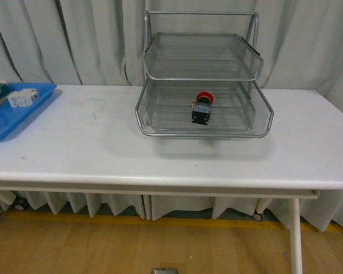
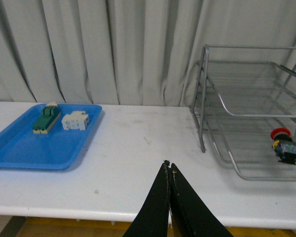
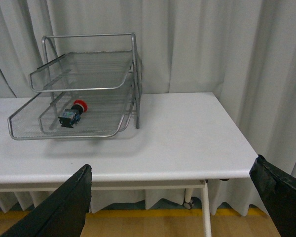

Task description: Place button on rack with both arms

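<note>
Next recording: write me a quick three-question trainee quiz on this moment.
1. True or false: the button lies in the rack's top tier.
2. Of the left gripper and right gripper, which stands open? A left, B right, C both.
3. How many parts lie in the blue tray?
Key: 1 false, it lies in a lower tier; 2 B; 3 two.

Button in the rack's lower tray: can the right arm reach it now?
Probably yes: the right pincer is open, nothing stands between it and the button, though the rack has an upper tray low above it.
</note>
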Action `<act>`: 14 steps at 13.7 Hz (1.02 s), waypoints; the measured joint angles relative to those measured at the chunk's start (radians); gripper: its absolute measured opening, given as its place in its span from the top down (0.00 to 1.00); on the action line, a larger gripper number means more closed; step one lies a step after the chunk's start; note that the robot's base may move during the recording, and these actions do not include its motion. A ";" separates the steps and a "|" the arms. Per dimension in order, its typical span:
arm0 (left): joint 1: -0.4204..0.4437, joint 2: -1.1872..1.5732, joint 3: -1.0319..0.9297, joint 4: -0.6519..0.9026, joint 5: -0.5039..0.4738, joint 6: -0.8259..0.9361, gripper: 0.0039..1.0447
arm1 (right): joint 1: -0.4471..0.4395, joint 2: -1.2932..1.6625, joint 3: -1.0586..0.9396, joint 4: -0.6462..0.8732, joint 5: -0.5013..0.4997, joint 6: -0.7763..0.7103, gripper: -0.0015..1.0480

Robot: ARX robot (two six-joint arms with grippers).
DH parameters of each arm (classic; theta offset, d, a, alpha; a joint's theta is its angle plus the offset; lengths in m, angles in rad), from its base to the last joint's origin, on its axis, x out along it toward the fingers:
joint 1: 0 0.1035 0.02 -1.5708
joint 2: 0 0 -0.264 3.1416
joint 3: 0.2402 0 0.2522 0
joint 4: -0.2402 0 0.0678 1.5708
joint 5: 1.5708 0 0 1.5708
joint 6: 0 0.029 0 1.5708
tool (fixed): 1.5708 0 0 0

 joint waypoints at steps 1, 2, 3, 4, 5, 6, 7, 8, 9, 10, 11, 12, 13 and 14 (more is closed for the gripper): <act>0.020 -0.038 -0.037 -0.017 0.031 0.000 0.99 | 0.000 0.000 0.000 0.000 0.000 0.000 0.06; 0.038 -0.079 -0.066 -0.030 0.056 0.000 0.99 | 0.000 0.000 0.000 0.000 0.000 0.000 0.06; 0.060 -0.126 -0.088 -0.045 0.071 0.000 0.99 | 0.000 0.000 0.000 0.000 0.000 0.000 0.06; 0.079 -0.171 -0.109 -0.066 0.087 0.000 0.99 | 0.000 0.000 0.000 0.000 0.000 0.000 0.06; 0.093 -0.209 -0.130 -0.091 0.101 0.000 0.99 | 0.000 0.000 0.000 0.000 0.000 0.000 0.06; 0.106 -0.249 -0.148 -0.115 0.117 0.000 0.99 | 0.000 0.000 0.000 0.000 0.000 0.000 0.06; 0.132 -0.293 -0.161 -0.144 0.158 0.000 0.99 | 0.000 0.000 0.000 0.000 0.000 0.000 0.06; 0.198 -0.337 -0.174 -0.172 0.209 0.000 0.99 | 0.000 0.000 0.000 0.000 0.000 0.000 0.06; 0.212 -0.376 -0.183 -0.203 0.202 -0.002 0.99 | 0.000 0.000 0.000 0.000 0.000 0.000 0.06; 0.202 -0.401 -0.208 -0.175 0.220 -0.001 0.99 | 0.000 0.000 0.000 0.000 0.000 0.000 0.06; 0.202 -0.416 -0.228 -0.193 0.219 0.000 0.99 | 0.000 0.000 0.000 0.000 0.000 0.000 0.06; 0.203 -0.445 -0.228 -0.232 0.219 -0.001 0.99 | 0.000 0.000 0.000 0.000 0.000 0.000 0.06; 0.203 -0.496 -0.228 -0.269 0.219 -0.001 0.99 | 0.000 0.000 0.000 0.000 0.000 0.000 0.06; 0.203 -0.540 -0.228 -0.301 0.219 -0.001 0.99 | 0.000 0.000 0.000 0.000 0.000 0.000 0.06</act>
